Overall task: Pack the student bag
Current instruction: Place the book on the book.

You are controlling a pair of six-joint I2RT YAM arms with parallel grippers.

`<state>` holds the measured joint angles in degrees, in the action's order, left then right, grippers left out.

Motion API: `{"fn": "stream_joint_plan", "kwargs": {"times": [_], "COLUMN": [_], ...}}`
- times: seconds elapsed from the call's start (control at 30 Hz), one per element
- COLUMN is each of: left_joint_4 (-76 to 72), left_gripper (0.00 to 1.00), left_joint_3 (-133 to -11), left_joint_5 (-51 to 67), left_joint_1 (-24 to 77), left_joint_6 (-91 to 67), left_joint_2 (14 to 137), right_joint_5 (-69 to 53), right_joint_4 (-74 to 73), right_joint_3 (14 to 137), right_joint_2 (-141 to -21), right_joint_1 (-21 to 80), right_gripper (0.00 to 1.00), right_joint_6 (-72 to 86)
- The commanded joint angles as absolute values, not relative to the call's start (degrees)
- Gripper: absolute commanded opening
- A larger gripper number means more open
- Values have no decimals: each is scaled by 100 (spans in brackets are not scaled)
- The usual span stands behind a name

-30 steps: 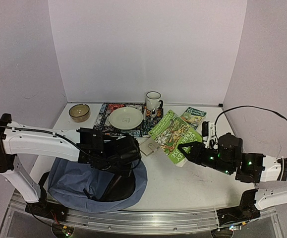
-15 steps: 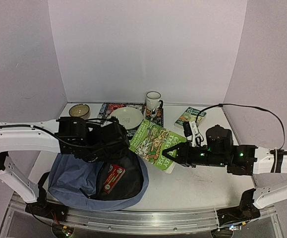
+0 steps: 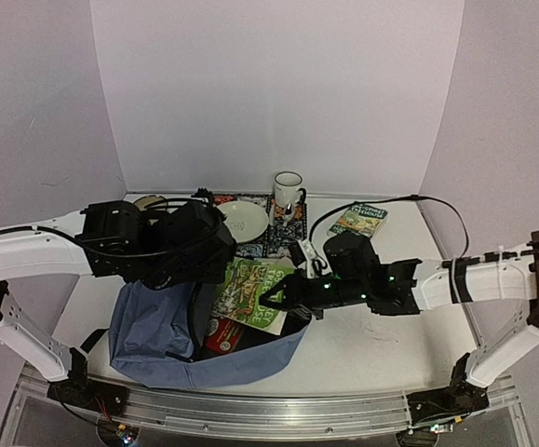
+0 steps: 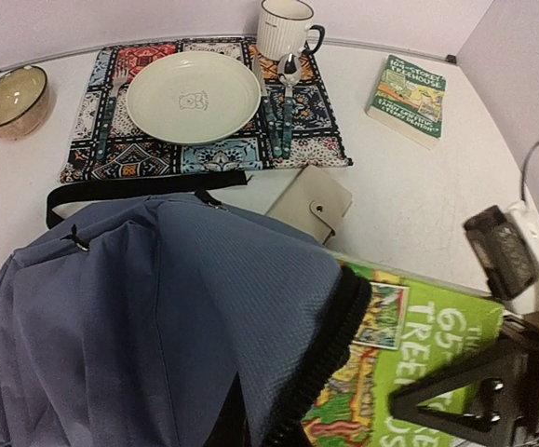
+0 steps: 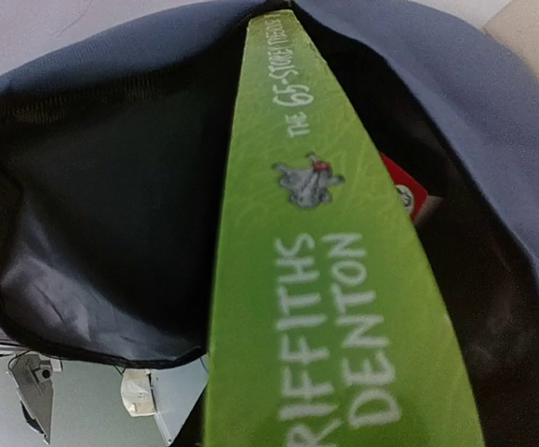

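Note:
The slate-blue student bag (image 3: 153, 340) lies at the near left with its mouth held open. My left gripper (image 3: 215, 267) is shut on the bag's upper zipper edge (image 4: 330, 349) and lifts it; its fingers are hidden in the left wrist view. My right gripper (image 3: 280, 303) is shut on a bright green book (image 3: 250, 291) and holds it tilted, partly inside the bag's mouth. The book's spine (image 5: 330, 279) points into the dark lining (image 5: 101, 205). A red item (image 3: 219, 336) lies inside the bag and also shows in the right wrist view (image 5: 405, 194).
Behind the bag lie a patterned placemat (image 4: 204, 154) with a plate (image 4: 193, 96) and cutlery (image 4: 283, 102), a mug (image 3: 288, 189), a bowl (image 4: 10, 100), a beige wallet (image 4: 312, 200) and a second green book (image 3: 357, 220).
My right gripper has carried the green book leftward and down into the bag's mouth. My left gripper has pulled the bag's top edge up and back, opening it wider.

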<state>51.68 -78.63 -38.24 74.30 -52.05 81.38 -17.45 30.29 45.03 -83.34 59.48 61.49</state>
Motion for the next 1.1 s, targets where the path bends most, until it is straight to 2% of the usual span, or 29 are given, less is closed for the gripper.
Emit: {"fn": "stream_joint_plan", "kwargs": {"times": [0.0,0.23,0.5,0.9,1.07], "left_joint_4": [4409,4234,4245,4133,4100], "left_gripper": [0,0,0,0,0], "left_joint_3": [-7999,-7930,-7475,-7347,-7060], "left_joint_5": [-3791,-3835,-4354,-3591,-3526], "left_joint_1": [7427,7427,7423,7426,7427], "left_joint_6": [-4991,-5019,-5322,-5390,-5525], "left_joint_2": [7784,7695,7194,7095,6852], "right_joint_5": [-2267,-2491,-2472,-1578,-1650], "right_joint_4": [4007,4004,3738,3552,3342], "right_joint_3": [5493,6218,6399,7383,7871], "right_joint_2": [-8920,-9895,-10229,-11128,-11561], "right_joint_1": [6074,6326,6534,6615,6636], "right_gripper": [0,0,0,0,17], "right_joint_6": [6146,6261,6229,6244,6126]}}
